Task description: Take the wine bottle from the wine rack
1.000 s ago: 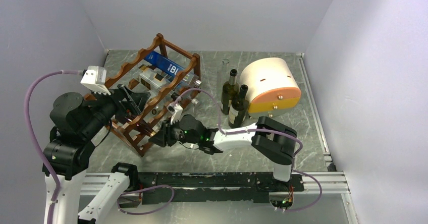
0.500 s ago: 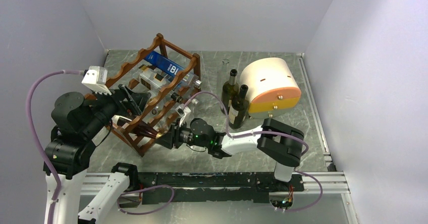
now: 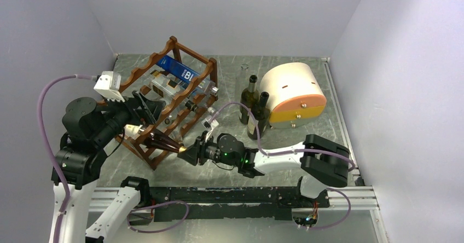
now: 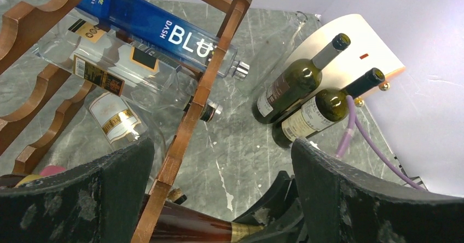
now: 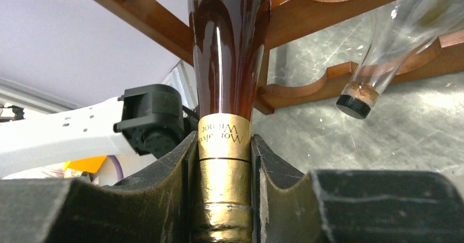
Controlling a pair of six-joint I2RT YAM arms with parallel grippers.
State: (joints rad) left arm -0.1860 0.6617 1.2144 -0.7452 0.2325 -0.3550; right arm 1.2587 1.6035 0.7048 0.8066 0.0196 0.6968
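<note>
Inside right tool (image 5: 224, 150), gold-foiled wine bottle (image 5: 230, 51)

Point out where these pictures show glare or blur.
Top view: even, soft light, no obvious blur. Left wrist view: the open left claw looms large and dark at the bottom edge; the blue bottle behind reads sharply. Right wrist view: a white glare streak runs down the wine bottle, gripped in the right claw.

blue bottle (image 4: 158, 27): big white "BLU", small "DASH" sideways next to it in left wrist view; top view shows only "BI"
wine bottle (image 5: 223, 139): gold neck band, script partly readable, "Mo..alvo Wilmot"
clear bottle (image 4: 117, 70): black and gold label, print too small to read
green bottles (image 4: 298, 81): pale paper labels, unreadable
</note>
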